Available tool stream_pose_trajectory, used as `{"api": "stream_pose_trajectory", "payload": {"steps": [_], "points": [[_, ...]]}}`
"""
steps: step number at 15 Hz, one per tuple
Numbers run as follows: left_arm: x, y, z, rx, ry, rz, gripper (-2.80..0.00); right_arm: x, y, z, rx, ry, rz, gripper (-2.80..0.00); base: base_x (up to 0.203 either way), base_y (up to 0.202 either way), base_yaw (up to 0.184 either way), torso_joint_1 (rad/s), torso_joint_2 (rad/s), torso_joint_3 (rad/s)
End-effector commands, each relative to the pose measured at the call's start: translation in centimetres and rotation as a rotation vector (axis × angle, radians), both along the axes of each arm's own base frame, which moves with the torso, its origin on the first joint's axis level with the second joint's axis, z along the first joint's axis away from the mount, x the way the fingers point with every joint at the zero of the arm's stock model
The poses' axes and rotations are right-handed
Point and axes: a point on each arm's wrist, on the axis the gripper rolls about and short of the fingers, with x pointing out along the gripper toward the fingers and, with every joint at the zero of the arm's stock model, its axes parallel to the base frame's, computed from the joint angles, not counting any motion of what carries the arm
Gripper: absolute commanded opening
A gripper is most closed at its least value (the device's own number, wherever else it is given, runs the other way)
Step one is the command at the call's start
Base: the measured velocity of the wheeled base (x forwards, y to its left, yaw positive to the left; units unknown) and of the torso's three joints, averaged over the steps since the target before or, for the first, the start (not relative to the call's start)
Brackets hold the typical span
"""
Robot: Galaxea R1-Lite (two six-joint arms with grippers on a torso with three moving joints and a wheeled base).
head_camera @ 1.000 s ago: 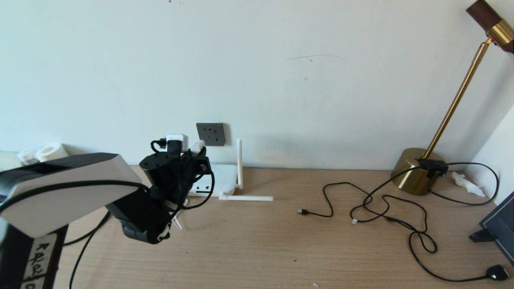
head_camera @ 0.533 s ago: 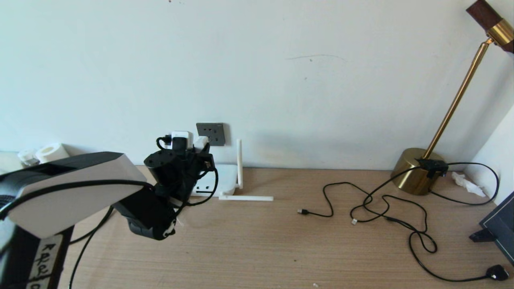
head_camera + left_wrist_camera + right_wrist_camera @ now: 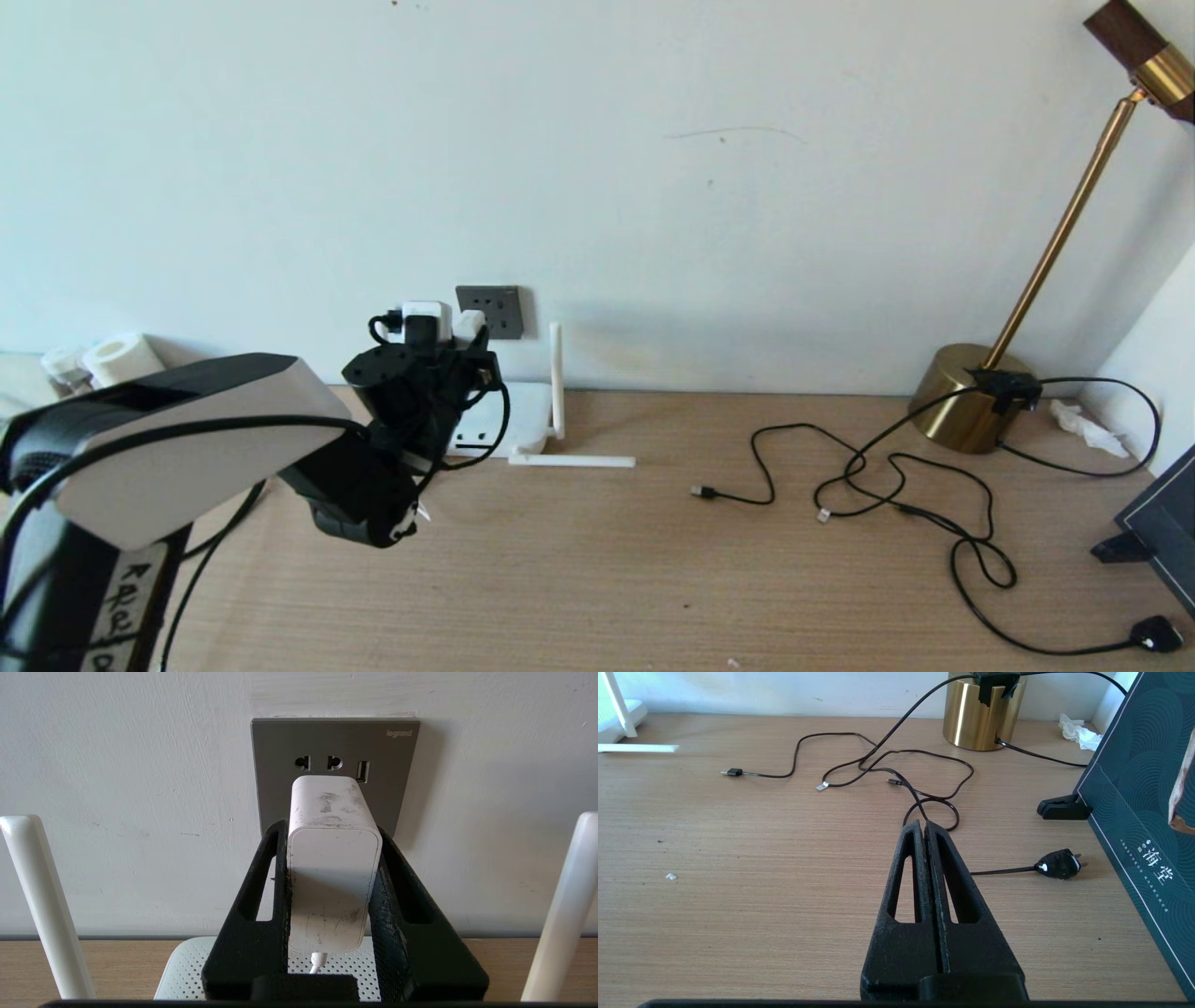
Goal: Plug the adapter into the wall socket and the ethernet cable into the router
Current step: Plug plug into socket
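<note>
My left gripper (image 3: 331,830) is shut on the white adapter (image 3: 333,858), gripping its two sides. It holds the adapter level against the lower half of the dark grey wall socket (image 3: 334,742); the prongs are hidden. From the head camera the adapter (image 3: 470,327) sits just left of the socket (image 3: 489,311). The white router (image 3: 523,411) lies on the table below, with two antennas upright and one lying flat. A black cable (image 3: 184,602) runs under my left arm, its end hidden. My right gripper (image 3: 922,823) is shut and empty, low over the table.
Thin black cables (image 3: 896,476) with small plugs sprawl right of centre, ending in a black plug (image 3: 1059,864). A brass lamp base (image 3: 966,397) stands at the back right, and a dark green box (image 3: 1143,812) at the right edge. White rolls (image 3: 117,355) sit far left.
My left arm has carried the adapter to the right and towards the wall, closing on the socket. The right side of the table is unchanged.
</note>
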Motion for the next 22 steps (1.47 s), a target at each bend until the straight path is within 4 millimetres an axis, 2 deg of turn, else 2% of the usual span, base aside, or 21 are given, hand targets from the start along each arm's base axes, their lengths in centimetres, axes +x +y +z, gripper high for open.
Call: {"api": "stream_pose_trajectory", "payload": {"steps": [1, 6, 17, 22], "points": [[0.1, 0.0, -0.3, 0.0, -0.001, 0.003, -2.8, 0.0, 0.0, 0.0, 0.0, 0.002, 0.0, -2.8, 0.0, 0.0, 0.0, 0.0, 0.0, 0.0], [0.7, -0.1, 0.4, -0.009, -0.037, 0.006, -2.8, 0.0, 0.0, 0.0, 0.0, 0.001, 0.0, -2.8, 0.0, 0.0, 0.0, 0.0, 0.0, 0.0], [0.9, -0.2, -0.3, -0.011, -0.025, 0.015, -2.8, 0.0, 0.0, 0.0, 0.0, 0.002, 0.0, -2.8, 0.0, 0.0, 0.0, 0.0, 0.0, 0.0], [1.6, -0.4, -0.4, -0.018, -0.043, 0.02, -2.8, 0.0, 0.0, 0.0, 0.0, 0.0, 0.0, -2.8, 0.0, 0.0, 0.0, 0.0, 0.0, 0.0]]}}
